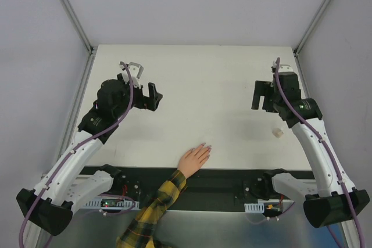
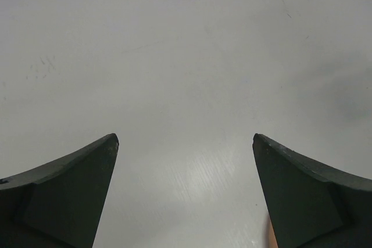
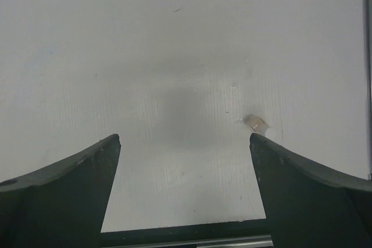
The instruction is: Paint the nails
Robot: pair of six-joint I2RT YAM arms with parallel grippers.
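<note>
- Both grippers, left (image 2: 185, 139) and right (image 3: 183, 137), are wide open and empty; the bottle (image 1: 278, 133) probably comes first, and the right arm is nearer
- Nails (image 1: 205, 147) tip the hand (image 1: 193, 160), lying flat at the table's (image 1: 203, 74) near edge between the arms
- The hand points away from the bases, slanting right, its long axis in line with the sleeve (image 1: 152, 207)

Wide-spread right gripper (image 3: 183, 137) over white table (image 3: 174, 39), small beige bottle (image 3: 256, 123) nearby

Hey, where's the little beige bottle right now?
In the top view the little beige bottle sits on the right side of the table, close beside the right arm and well right of the person's hand.
</note>
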